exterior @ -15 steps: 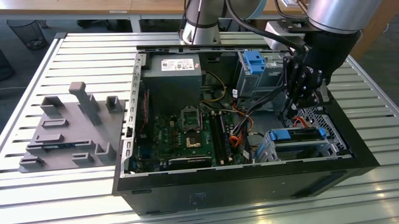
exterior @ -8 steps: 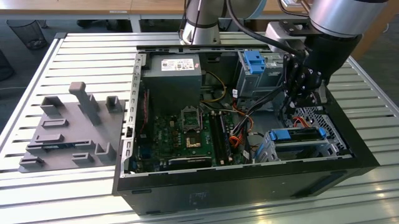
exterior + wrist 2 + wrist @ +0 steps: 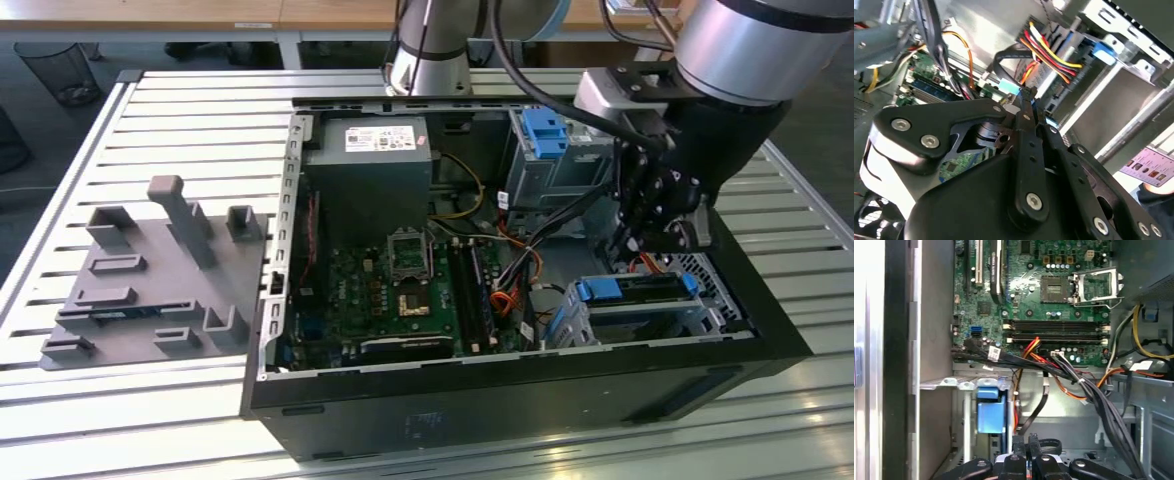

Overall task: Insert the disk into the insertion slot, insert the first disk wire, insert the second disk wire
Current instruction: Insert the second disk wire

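The disk (image 3: 638, 305), in its blue carrier, sits inside the insertion slot (image 3: 714, 285) at the case's near corner on the exterior view's right. My gripper (image 3: 663, 222) hangs just above and behind it, inside the case. In the second wrist view my gripper (image 3: 1026, 95) is shut, its black fingers (image 3: 1024, 150) pressed together on the plug of a black flat disk wire (image 3: 1004, 57). A red, yellow and black wire bundle (image 3: 1054, 47) runs into the disk's rear edge (image 3: 1101, 50). The first wrist view shows the carrier (image 3: 990, 412) beside my gripper (image 3: 1026, 442), with the black wire (image 3: 1036, 407) ending there.
The open computer case (image 3: 534, 400) lies on a slatted table (image 3: 174, 110). Inside it are the motherboard (image 3: 400, 290), a power supply (image 3: 367, 165), a taller bay with a blue bracket (image 3: 547, 135) and loose cables (image 3: 1094, 390). A grey fixture plate (image 3: 147, 290) lies on the exterior view's left.
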### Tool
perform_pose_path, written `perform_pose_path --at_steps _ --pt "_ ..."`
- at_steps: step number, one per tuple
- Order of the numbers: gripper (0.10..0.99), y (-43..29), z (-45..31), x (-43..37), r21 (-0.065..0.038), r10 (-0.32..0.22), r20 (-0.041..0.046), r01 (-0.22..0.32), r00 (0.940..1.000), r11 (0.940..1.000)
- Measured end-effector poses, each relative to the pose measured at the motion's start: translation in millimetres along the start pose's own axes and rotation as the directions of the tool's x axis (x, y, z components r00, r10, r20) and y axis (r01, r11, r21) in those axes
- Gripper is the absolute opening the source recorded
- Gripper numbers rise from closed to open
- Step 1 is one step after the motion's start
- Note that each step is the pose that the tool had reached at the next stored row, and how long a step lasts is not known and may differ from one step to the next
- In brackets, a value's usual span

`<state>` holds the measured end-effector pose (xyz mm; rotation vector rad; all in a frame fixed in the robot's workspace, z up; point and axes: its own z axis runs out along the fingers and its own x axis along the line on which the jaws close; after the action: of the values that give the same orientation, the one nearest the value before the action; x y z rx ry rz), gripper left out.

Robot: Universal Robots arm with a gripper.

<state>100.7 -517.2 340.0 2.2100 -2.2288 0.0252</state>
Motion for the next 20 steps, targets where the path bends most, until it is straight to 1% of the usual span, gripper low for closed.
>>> perform_pose_path --at_steps 2,4,7,9,11,15,17,20 --pt "0.149 0.0 1.6 2.6 0.0 0.0 0.0032 0.0 1.0 1.0" --pt "0.149 -0.2 3.2 3.2 0.0 0.0 0.0058 0.0 1.0 1.0" --pt "0.149 -2.5 3.9 3.7 -0.001 0.001 0.0099 -0.001 1.0 1.0" --pt "0.149 -4.0 4.0 4.7 -0.004 0.001 0.0111 -0.001 0.9999 1.0" --pt "0.149 -4.2 4.2 7.8 -0.005 0.002 0.0115 -0.002 0.9999 1.0" --pt "0.149 -4.3 4.5 16.9 -0.005 0.002 0.0139 -0.002 0.9999 1.0" --pt "0.149 -4.8 4.6 18.7 -0.005 0.002 0.0169 -0.002 0.9999 1.0" --pt "0.149 -7.5 4.6 19.4 -0.007 0.002 0.0233 -0.002 0.9997 1.0"
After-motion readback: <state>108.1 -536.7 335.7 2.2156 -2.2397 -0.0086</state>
